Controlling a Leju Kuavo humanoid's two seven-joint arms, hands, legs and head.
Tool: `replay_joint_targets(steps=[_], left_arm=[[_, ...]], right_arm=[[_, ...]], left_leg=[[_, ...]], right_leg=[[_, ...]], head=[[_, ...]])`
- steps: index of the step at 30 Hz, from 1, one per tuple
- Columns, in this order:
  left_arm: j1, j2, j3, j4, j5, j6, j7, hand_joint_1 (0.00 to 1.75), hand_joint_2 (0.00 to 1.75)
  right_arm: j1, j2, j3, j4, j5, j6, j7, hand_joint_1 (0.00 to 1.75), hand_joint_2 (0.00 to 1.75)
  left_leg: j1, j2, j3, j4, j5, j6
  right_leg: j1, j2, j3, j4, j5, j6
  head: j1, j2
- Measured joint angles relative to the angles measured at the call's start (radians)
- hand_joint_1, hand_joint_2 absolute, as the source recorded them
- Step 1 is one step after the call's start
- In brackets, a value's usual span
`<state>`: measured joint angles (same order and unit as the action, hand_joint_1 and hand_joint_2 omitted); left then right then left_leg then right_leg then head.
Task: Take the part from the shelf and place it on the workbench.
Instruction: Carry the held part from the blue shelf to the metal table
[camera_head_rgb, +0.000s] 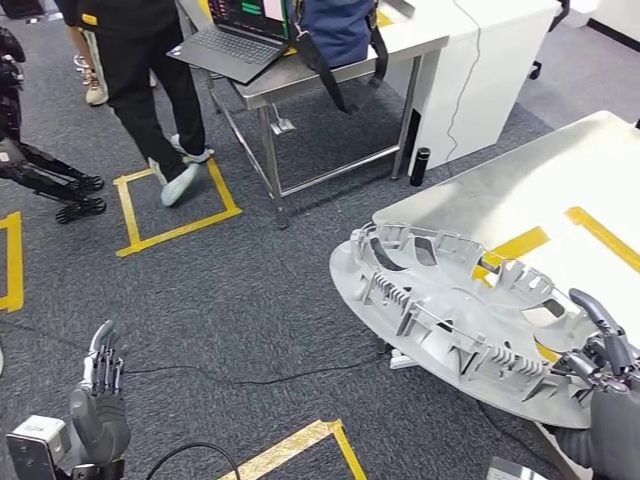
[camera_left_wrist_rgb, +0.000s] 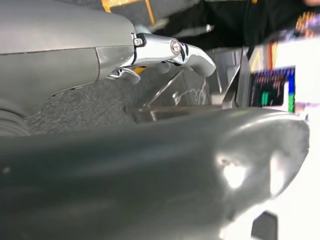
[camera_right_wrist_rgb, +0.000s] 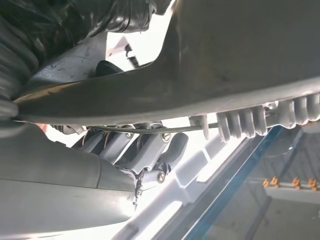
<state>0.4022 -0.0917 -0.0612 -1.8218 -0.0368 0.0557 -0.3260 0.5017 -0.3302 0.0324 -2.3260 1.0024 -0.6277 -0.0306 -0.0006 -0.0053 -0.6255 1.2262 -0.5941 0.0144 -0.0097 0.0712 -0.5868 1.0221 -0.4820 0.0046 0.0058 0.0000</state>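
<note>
The right hand (camera_head_rgb: 604, 345) had its fingers curled around the near rim of the big grey ribbed disc-shaped part (camera_head_rgb: 445, 310), which sat tilted over the corner of the metal workbench (camera_head_rgb: 528, 190), a good chunk of it hanging off above the carpet. The left hand (camera_head_rgb: 102, 395) hung low off to the side, well apart from the part, fingers loosely spread and holding nothing. A person (camera_head_rgb: 143, 70) stood by a table with a laptop (camera_head_rgb: 234, 35) further back.
</note>
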Motion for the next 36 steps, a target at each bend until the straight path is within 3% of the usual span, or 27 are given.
replay_joint_targets(steps=[2,4,5,6,7,8,10,12,13,14,16,18,19,22,26,30,31,33,35,36], left_arm=[[0.007,0.003,0.000,-0.006,-0.015,0.001,0.013,0.00,0.00],[0.020,0.007,0.000,-0.020,-0.025,0.004,0.028,0.00,0.00],[0.028,0.009,0.000,-0.029,-0.027,0.006,0.035,0.00,0.00],[0.037,0.012,0.000,-0.039,-0.029,0.009,0.041,0.00,0.00],[0.044,0.014,0.000,-0.049,-0.030,0.011,0.046,0.00,0.00],[0.051,0.015,0.000,-0.057,-0.031,0.012,0.051,0.00,0.00],[0.064,0.017,0.001,-0.069,-0.033,0.014,0.056,0.00,0.00],[0.075,0.018,0.002,-0.074,-0.035,0.014,0.059,0.00,0.00],[0.078,0.019,0.002,-0.075,-0.035,0.014,0.060,0.00,0.00],[0.079,0.019,0.003,-0.075,-0.035,0.014,0.061,0.00,0.00],[0.079,0.020,0.003,-0.077,-0.035,0.014,0.063,0.00,0.00],[0.079,0.020,0.004,-0.081,-0.031,0.012,0.066,0.00,0.00],[0.079,0.021,0.004,-0.083,-0.028,0.011,0.067,0.00,0.00],[0.077,0.021,0.004,-0.086,-0.017,0.006,0.067,0.00,0.00],[0.075,0.021,0.004,-0.088,-0.014,0.001,0.067,0.00,0.00],[0.076,0.021,0.004,-0.088,-0.014,0.000,0.067,0.00,0.00],[0.076,0.021,0.004,-0.088,-0.013,-0.001,0.067,0.00,0.00],[0.076,0.021,0.004,-0.088,-0.009,-0.003,0.067,0.00,0.00],[0.075,0.023,0.004,-0.087,-0.006,-0.004,0.067,0.00,0.00],[0.075,0.023,0.004,-0.087,-0.005,-0.004,0.066,0.00,0.00]], right_arm=[[-0.009,0.005,-0.001,0.003,-0.014,0.002,-0.010,1.75,1.75],[-0.018,0.011,-0.002,0.008,-0.028,0.006,-0.019,1.75,1.75],[-0.022,0.014,-0.002,0.010,-0.034,0.010,-0.023,1.75,1.75],[-0.025,0.016,-0.002,0.012,-0.039,0.014,-0.026,1.75,1.75],[-0.026,0.019,-0.002,0.014,-0.044,0.018,-0.028,1.75,1.75],[-0.030,0.022,-0.002,0.016,-0.047,0.021,-0.030,1.75,1.75],[-0.040,0.026,-0.001,0.022,-0.051,0.025,-0.032,1.75,1.75],[-0.048,0.028,0.000,0.027,-0.053,0.029,-0.033,1.75,1.75],[-0.049,0.029,0.000,0.029,-0.054,0.031,-0.033,1.75,1.75],[-0.050,0.029,0.000,0.031,-0.056,0.035,-0.033,1.75,1.75],[-0.054,0.030,0.000,0.033,-0.059,0.042,-0.032,1.75,1.75],[-0.061,0.031,0.000,0.036,-0.061,0.048,-0.031,1.75,1.75],[-0.064,0.031,0.000,0.037,-0.060,0.051,-0.030,1.75,1.75],[-0.068,0.032,-0.004,0.039,-0.059,0.056,-0.026,1.75,1.75],[-0.077,0.032,-0.009,0.039,-0.057,0.062,-0.023,1.75,1.75],[-0.080,0.032,-0.010,0.039,-0.057,0.064,-0.022,1.75,1.75],[-0.081,0.032,-0.011,0.040,-0.057,0.066,-0.021,1.75,1.75],[-0.084,0.032,-0.020,0.042,-0.056,0.075,-0.014,1.75,1.75],[-0.087,0.032,-0.033,0.045,-0.055,0.086,-0.008,1.75,1.75],[-0.090,0.032,-0.038,0.047,-0.057,0.089,-0.007,1.75,1.75]], left_leg=[[-0.002,-0.053,0.054,-0.135,0.066,0.014],[-0.004,-0.091,0.081,-0.201,0.083,0.019],[-0.006,-0.086,0.083,-0.208,0.082,0.019],[-0.005,-0.072,0.085,-0.213,0.085,0.020],[-0.004,-0.058,0.087,-0.221,0.089,0.023],[-0.001,-0.042,0.090,-0.229,0.094,0.027],[0.000,-0.011,0.093,-0.239,0.099,0.031],[-0.002,0.020,0.092,-0.238,0.097,0.032],[-0.002,0.035,0.092,-0.238,0.096,0.031],[-0.001,0.050,0.093,-0.238,0.094,0.029],[0.000,0.075,0.098,-0.236,0.089,0.021],[-0.004,0.096,0.103,-0.231,0.081,0.009],[-0.008,0.105,0.105,-0.229,0.078,0.004],[-0.006,0.125,0.112,-0.225,0.070,-0.009],[0.003,0.038,0.066,-0.104,-0.011,-0.021],[0.003,0.028,0.048,-0.064,-0.031,-0.022],[0.003,0.023,0.029,-0.026,-0.045,-0.022],[-0.001,-0.004,0.025,-0.046,0.004,-0.005],[-0.004,-0.066,0.063,-0.159,0.080,0.022],[-0.006,-0.087,0.077,-0.195,0.090,0.028]], right_leg=[[-0.001,0.028,-0.002,0.001,0.002,0.002],[-0.006,0.053,-0.010,0.001,0.007,0.011],[-0.008,0.067,-0.014,0.000,0.010,0.018],[-0.011,0.078,-0.020,-0.002,0.012,0.024],[-0.010,0.068,-0.027,0.002,0.009,0.029],[-0.007,0.043,-0.040,0.021,-0.004,0.033],[-0.002,-0.028,-0.085,0.114,-0.059,0.038],[-0.005,-0.059,-0.137,0.231,-0.110,0.046],[-0.007,-0.066,-0.148,0.258,-0.113,0.050],[-0.009,-0.071,-0.138,0.245,-0.099,0.054],[-0.013,-0.101,-0.068,0.125,-0.042,0.060],[-0.011,-0.141,0.000,0.014,-0.011,0.055],[-0.009,-0.152,0.013,-0.008,-0.011,0.048],[-0.006,-0.121,0.011,-0.009,-0.010,0.025],[-0.009,-0.084,0.012,-0.012,-0.004,0.006],[-0.009,-0.078,0.011,-0.012,-0.004,0.004],[-0.008,-0.071,0.011,-0.012,-0.004,0.003],[-0.002,-0.024,0.012,-0.011,-0.003,0.002],[0.001,0.027,0.010,-0.009,-0.001,0.004],[-0.002,0.040,0.006,-0.008,0.001,0.008]], head=[[0.001,0.000],[0.001,0.000],[0.000,0.000],[0.000,0.000],[0.001,0.000],[0.003,0.000],[0.009,0.000],[0.012,0.000],[0.012,0.000],[0.012,0.000],[0.013,0.000],[0.013,0.000],[0.013,0.000],[0.010,0.000],[0.003,0.000],[0.002,0.000],[0.001,0.000],[0.001,0.000],[0.002,0.000],[0.002,0.000]])
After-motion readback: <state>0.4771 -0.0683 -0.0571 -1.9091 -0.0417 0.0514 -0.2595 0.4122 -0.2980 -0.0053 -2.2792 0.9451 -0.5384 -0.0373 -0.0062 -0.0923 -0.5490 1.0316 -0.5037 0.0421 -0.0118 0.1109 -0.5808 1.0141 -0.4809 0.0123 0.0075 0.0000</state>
